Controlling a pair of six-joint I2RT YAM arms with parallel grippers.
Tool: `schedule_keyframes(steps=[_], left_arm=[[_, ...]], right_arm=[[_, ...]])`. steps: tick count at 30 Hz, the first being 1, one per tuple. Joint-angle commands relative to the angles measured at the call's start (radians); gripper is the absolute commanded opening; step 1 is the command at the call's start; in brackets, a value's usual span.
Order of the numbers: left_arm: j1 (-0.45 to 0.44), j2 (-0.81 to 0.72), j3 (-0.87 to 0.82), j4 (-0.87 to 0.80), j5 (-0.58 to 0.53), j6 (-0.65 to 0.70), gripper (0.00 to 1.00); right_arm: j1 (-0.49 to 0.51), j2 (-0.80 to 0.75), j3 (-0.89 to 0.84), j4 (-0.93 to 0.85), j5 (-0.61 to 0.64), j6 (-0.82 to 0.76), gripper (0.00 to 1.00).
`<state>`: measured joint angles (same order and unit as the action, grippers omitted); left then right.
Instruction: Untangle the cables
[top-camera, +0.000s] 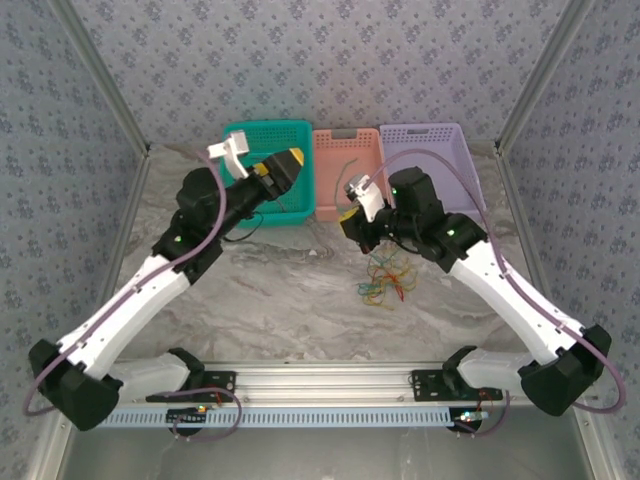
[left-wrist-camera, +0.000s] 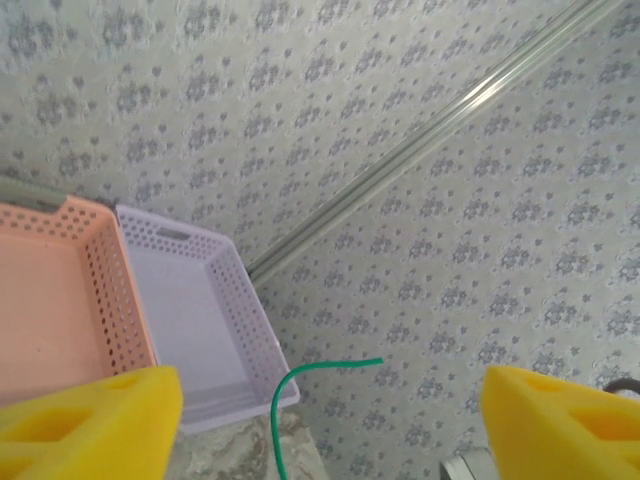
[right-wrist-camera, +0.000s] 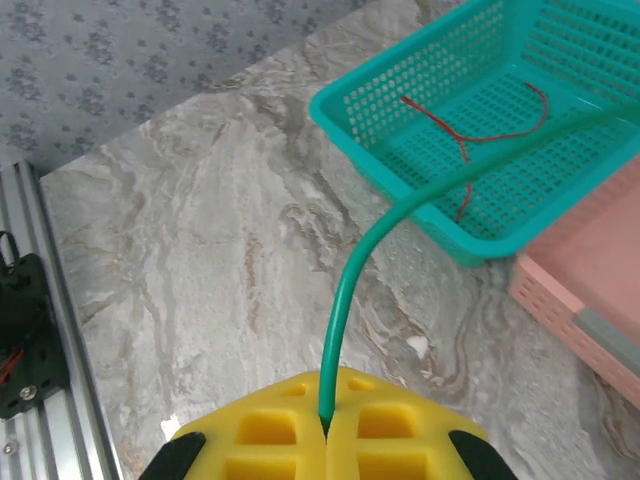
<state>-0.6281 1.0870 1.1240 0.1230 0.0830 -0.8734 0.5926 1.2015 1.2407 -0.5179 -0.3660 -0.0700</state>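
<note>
Top view: my left gripper (top-camera: 287, 168) hangs above the teal basket (top-camera: 265, 128), and my right gripper (top-camera: 357, 215) sits to the right of that basket, off its near right corner. Left wrist view: the left gripper's yellow fingers (left-wrist-camera: 90, 425) stand spread wide, and a green cable (left-wrist-camera: 283, 400) curls in the gap between them, touching neither as far as can be seen. Right wrist view: the right gripper's pads (right-wrist-camera: 390, 430) are pressed together, pinching the green cable, which leaves the pinch, climbs and bends away over the near rim of the teal basket; where its far end lies cannot be told. A red cable (right-wrist-camera: 470, 135) lies loosely curved on the floor of the teal basket. A tangle of cables (top-camera: 385, 282) in red, orange, yellow and green lies on the marble table (top-camera: 280, 290), to the right of the teal basket and nearer to my bases than it. A pink basket (top-camera: 347, 133) stands just beside the teal basket on its right, and a purple basket (top-camera: 420, 128) stands on the side of the pink one that faces away from the teal basket
</note>
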Motion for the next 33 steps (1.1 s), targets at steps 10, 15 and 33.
schedule_keyframes(steps=[10,15,33], left_arm=[[-0.136,-0.131,-0.145,-0.408,-0.055,0.158,0.74],[-0.272,-0.151,-0.274,-0.417,-0.149,0.158,0.63],[-0.543,-0.227,-0.548,-0.28,-0.412,0.145,0.44]], right_arm=[[-0.303,0.043,0.171,-0.069,0.091,0.166,0.0],[-0.348,0.114,0.262,-0.069,0.113,0.2,0.0],[-0.412,0.376,0.484,-0.004,0.05,0.316,0.0]])
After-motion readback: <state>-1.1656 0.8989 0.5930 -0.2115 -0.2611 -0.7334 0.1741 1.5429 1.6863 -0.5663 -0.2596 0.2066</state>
